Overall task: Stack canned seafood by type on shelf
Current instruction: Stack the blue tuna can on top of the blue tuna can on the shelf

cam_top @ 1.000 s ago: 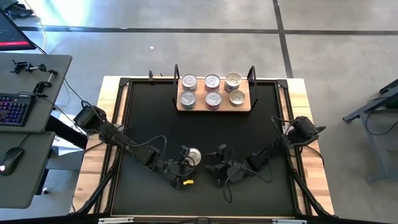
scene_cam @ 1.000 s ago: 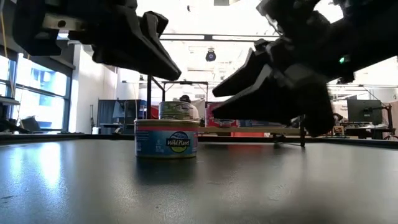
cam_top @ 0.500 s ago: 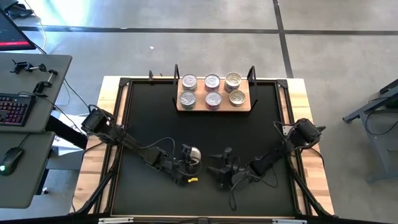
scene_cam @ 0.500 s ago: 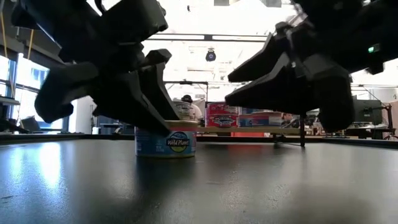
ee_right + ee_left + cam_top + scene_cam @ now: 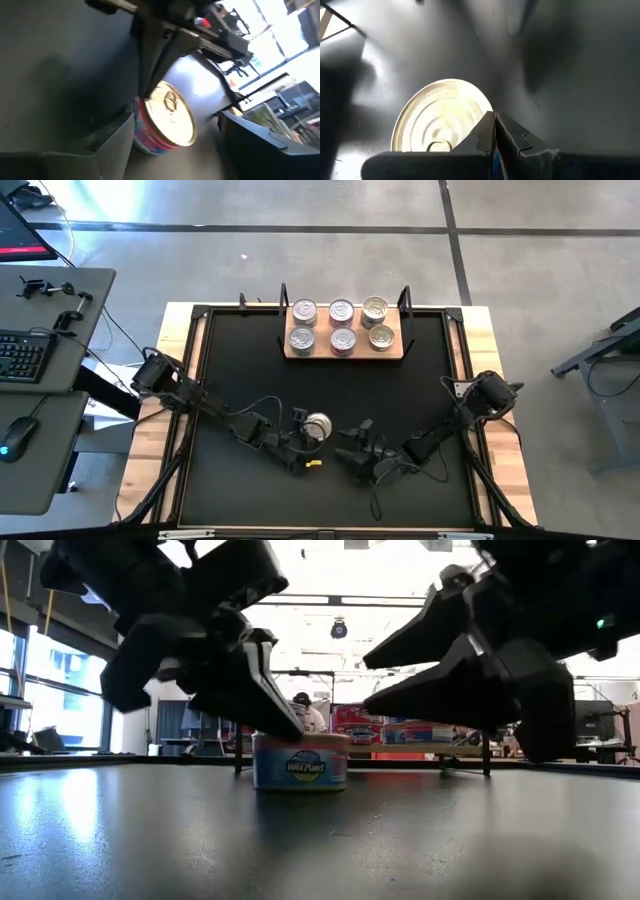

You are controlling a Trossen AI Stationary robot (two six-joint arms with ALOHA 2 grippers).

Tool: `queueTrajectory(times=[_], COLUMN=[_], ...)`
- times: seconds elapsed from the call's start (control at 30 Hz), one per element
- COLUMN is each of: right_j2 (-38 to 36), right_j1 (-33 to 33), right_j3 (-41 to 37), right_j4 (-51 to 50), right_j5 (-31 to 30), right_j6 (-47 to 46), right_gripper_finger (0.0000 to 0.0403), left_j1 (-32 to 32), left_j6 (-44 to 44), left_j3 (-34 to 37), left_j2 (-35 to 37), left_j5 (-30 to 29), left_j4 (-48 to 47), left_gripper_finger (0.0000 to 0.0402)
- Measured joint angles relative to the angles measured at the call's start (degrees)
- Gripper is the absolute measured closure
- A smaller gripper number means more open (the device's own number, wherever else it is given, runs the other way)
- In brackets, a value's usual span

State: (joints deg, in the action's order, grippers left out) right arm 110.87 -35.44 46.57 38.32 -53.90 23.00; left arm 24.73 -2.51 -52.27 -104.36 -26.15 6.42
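Loose tin between two pincers

Our left pincer (image 5: 495, 131), shut and empty, touched the tin (image 5: 318, 425) on the table (image 5: 400, 390); our right pincer (image 5: 352, 455) gaped beside it, holding nothing.

Robotics lab, desk keyboard (image 5: 20, 356), concrete floor (image 5: 300, 250)

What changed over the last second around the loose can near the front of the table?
The loose can slid a little toward the right arm's side, nudged by the left gripper, whose fingers have closed beside it without holding it. The right gripper shifted slightly and stays open. The six cans on the shelf are unchanged.
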Motion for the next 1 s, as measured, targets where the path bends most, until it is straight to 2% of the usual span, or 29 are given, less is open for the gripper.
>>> queueTrajectory(times=[0.13,0.3,0.47,0.67,0.83,1.0], right_j2=[-0.02,-0.04,-0.04,-0.04,-0.04,-0.02], right_j1=[1.62,3.72,5.90,7.31,7.58,7.56], right_j3=[1.59,6.80,9.57,9.60,9.55,9.51], right_j4=[-4.88,-17.16,-24.81,-26.53,-27.10,-27.79], right_j5=[3.99,6.42,14.19,11.41,11.38,12.62], right_j6=[-0.57,-0.12,3.23,2.73,2.47,-3.19], right_gripper_finger=[0.0099,0.0078,0.0075,0.0076,0.0101,0.0178], left_j1=[-0.60,-2.51,-4.22,-5.07,-4.79,-4.20], left_j6=[3.18,8.39,10.00,10.46,10.68,10.96], left_j3=[0.03,0.00,0.00,0.00,-0.04,-0.04], left_j2=[1.22,1.38,1.47,1.47,1.53,2.14], left_j5=[0.79,6.47,7.93,11.32,11.67,10.52], left_j4=[2.53,5.11,7.51,10.39,11.34,11.14], left_gripper_finger=[0.0401,0.0401,0.0401,0.0401,0.0401,0.0401])
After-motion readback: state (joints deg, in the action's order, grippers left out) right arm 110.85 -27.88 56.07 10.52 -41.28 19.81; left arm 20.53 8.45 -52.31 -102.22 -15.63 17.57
